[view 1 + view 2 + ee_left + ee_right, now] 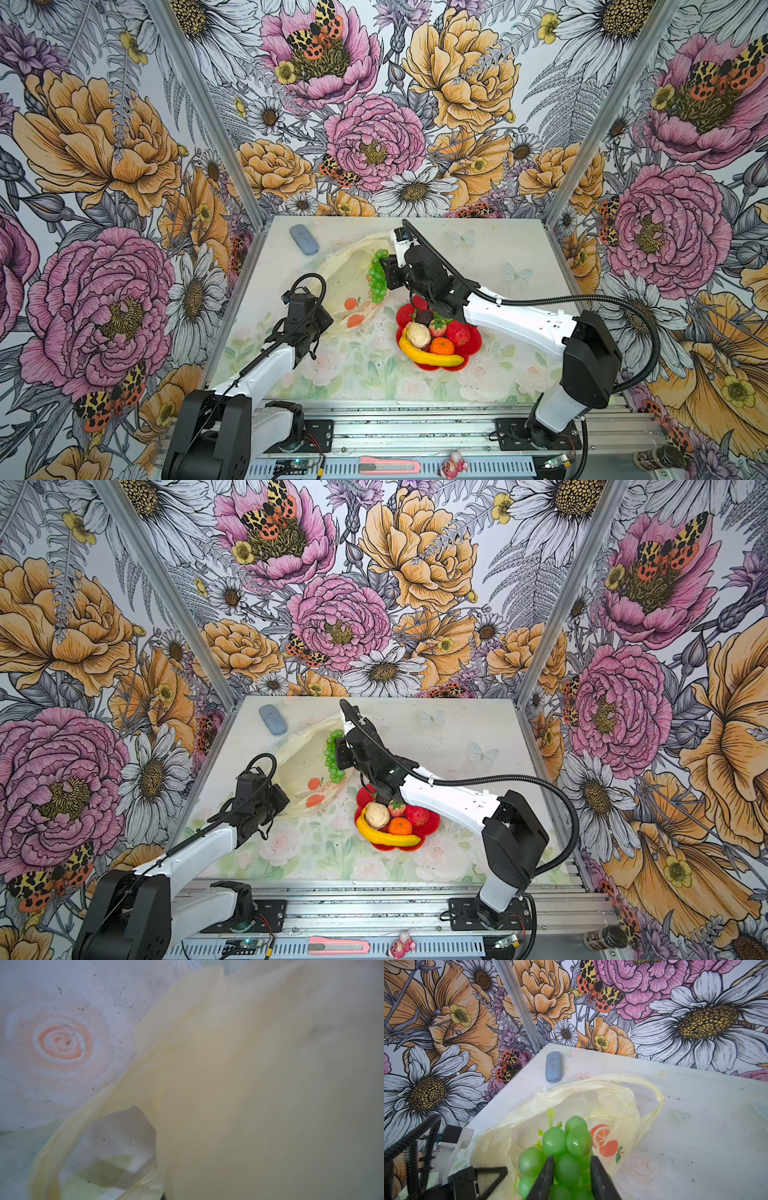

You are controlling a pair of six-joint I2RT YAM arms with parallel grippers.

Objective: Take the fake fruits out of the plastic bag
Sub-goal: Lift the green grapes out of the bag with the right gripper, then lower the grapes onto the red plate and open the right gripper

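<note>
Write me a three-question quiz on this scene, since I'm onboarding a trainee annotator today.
1. True or false: the right fingers are shut on the glossy green toy grape bunch.
2. Which lies on the red flower-shaped plate? A) curved yellow toy banana B) pink utility knife C) the grape bunch
3. What lies in the far left corner of the table?
Key: 1 true; 2 A; 3 a blue-grey oval case.
</note>
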